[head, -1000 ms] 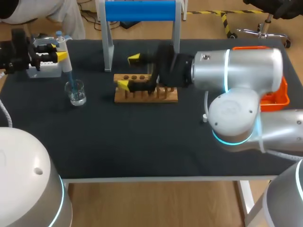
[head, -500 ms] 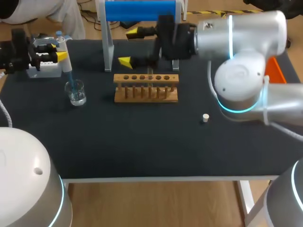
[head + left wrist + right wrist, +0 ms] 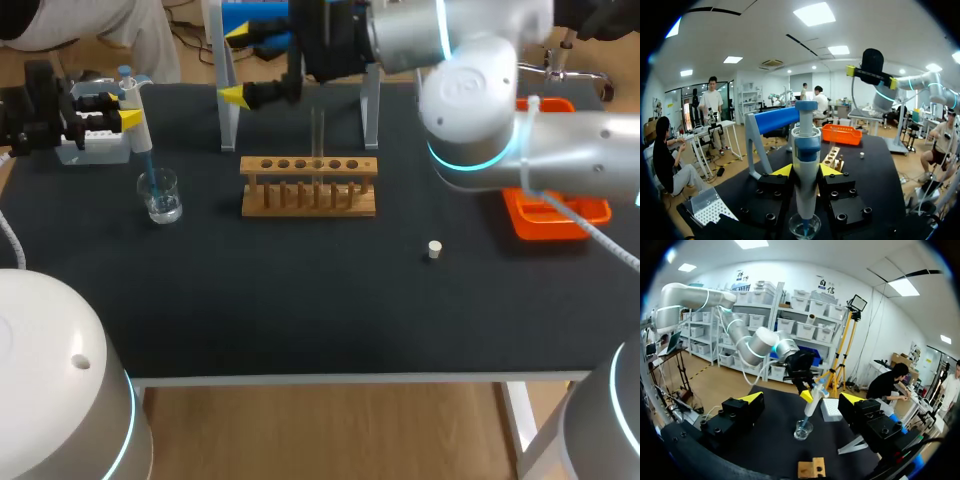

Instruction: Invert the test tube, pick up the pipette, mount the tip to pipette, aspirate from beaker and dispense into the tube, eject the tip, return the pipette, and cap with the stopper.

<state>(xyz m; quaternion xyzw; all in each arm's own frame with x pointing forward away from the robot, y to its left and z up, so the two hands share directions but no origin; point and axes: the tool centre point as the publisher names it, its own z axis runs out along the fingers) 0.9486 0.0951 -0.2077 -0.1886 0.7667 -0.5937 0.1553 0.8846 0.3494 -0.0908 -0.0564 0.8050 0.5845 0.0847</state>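
We are clamping the pipette (image 3: 805,145) in the left end effector (image 3: 805,171), right end effector (image 3: 240,62) spread, empty; sideways drift risks toppling the beaker (image 3: 161,197).

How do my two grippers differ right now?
The left gripper is shut on the pipette; the right gripper is open and empty. The left sits low over the beaker; the right hangs high beyond the rack. Both have yellow tips.

the table mat (image 3: 300,300) is black, the tube rack (image 3: 309,188) light brown wood. the pipette (image 3: 805,160) is white and blue, the basket (image 3: 556,216) orange, the stopper (image 3: 434,250) cream.
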